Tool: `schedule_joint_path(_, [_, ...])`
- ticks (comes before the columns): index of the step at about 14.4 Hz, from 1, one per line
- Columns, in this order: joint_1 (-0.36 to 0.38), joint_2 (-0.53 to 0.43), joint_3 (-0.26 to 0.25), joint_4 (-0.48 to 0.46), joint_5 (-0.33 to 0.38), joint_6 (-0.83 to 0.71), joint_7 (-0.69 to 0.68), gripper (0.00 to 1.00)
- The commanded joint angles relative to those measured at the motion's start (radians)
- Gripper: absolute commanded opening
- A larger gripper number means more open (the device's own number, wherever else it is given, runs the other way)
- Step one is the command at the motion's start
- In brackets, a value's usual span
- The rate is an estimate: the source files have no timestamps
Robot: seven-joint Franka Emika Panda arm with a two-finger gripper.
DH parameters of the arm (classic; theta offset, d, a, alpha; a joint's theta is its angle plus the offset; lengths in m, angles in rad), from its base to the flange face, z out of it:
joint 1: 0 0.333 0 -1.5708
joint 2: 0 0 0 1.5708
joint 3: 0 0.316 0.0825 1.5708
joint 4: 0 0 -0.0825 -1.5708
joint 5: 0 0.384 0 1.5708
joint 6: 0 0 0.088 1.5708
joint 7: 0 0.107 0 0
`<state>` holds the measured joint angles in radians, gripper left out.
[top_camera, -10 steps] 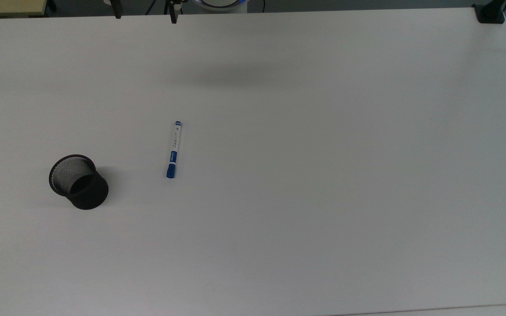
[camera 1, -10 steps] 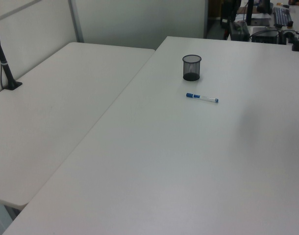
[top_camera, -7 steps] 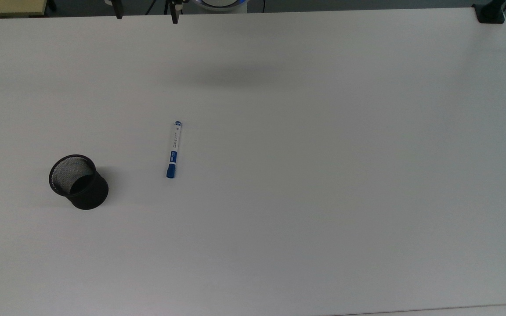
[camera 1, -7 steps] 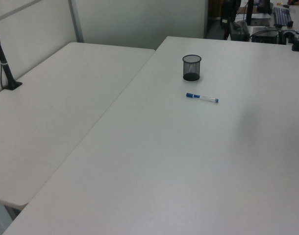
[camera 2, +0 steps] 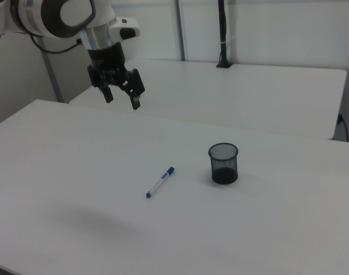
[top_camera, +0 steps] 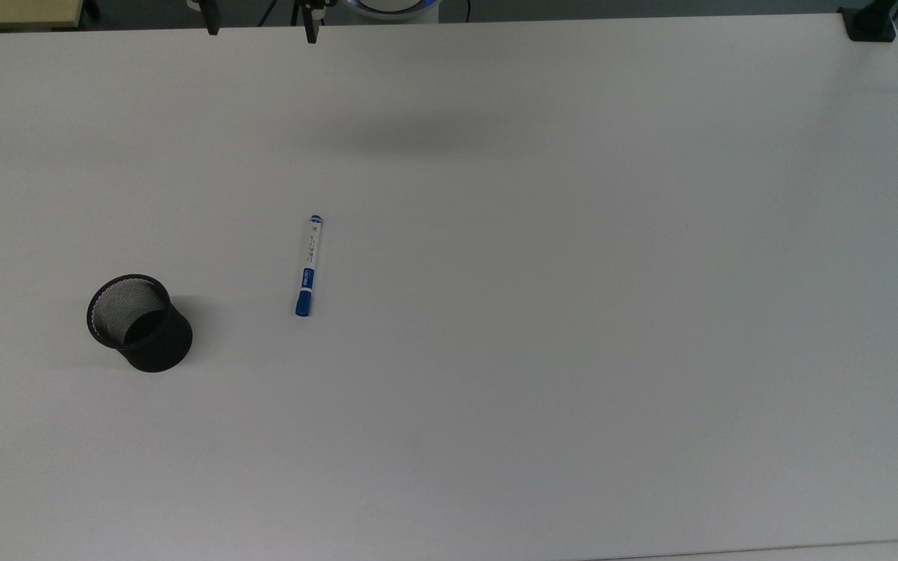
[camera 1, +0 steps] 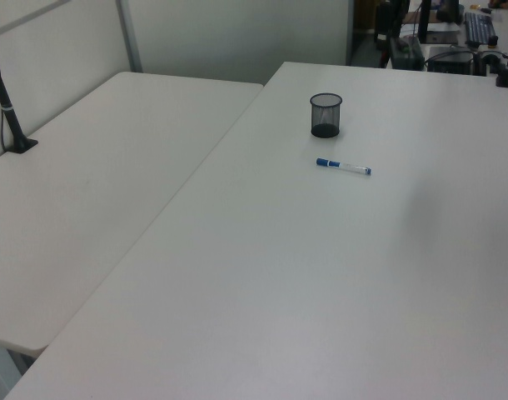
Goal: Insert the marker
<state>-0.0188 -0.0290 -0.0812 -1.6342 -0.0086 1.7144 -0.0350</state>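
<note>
While the arm hangs high above the white table [camera 2: 60, 149], the gripper [camera 2: 121, 98] sits up in the right view's upper left, its two dark fingers [camera 2: 135, 97] spread apart with nothing between them, well clear of everything below. Down on the tabletop the marker [top_camera: 308, 266] lies flat, white barrel and blue cap, running nearly top to bottom in the top view with the cap end toward the lower edge. Over in the left view the marker [camera 1: 343, 167] stretches sideways, cap on the left view's left. From the right view the marker [camera 2: 160, 182] slants, the cap end farther up and to the right view's right. And there's the black mesh cup [top_camera: 139, 322], standing upright and apart from the marker, off to the top view's left. Same cup [camera 2: 223, 162] stands to the right view's right of the marker; in the left view it [camera 1: 326, 114] stands just beyond the marker, mouth open upward.
</note>
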Motion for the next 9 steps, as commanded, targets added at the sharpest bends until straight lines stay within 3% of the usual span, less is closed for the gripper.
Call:
schedule_joint_path(1, [0.016,-0.019,-0.008,-0.026,-0.014,0.016,-0.016,1.00])
schedule_joint_path(6, [0.002,-0.017,-0.008,-0.026,-0.016,-0.007,-0.055,1.00])
schedule_joint_path(9, [-0.027,0.009,-0.008,-0.029,-0.017,-0.007,-0.213,1.00])
